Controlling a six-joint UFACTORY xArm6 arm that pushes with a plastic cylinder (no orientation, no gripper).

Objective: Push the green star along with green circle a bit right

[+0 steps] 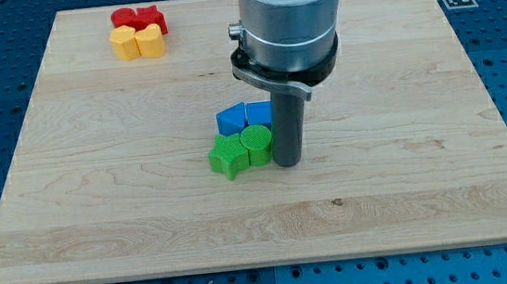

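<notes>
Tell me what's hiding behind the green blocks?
Two blue blocks sit behind the green star and green circle, toward the view's top. Their lower parts are covered. My tip stands right of the circle.

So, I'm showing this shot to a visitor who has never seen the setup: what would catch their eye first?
Probably the big grey arm coming down from the view's top, my tip planted mid-board right of the green circle. The green star and blue blocks cluster there; red and yellow blocks sit top left.
</notes>
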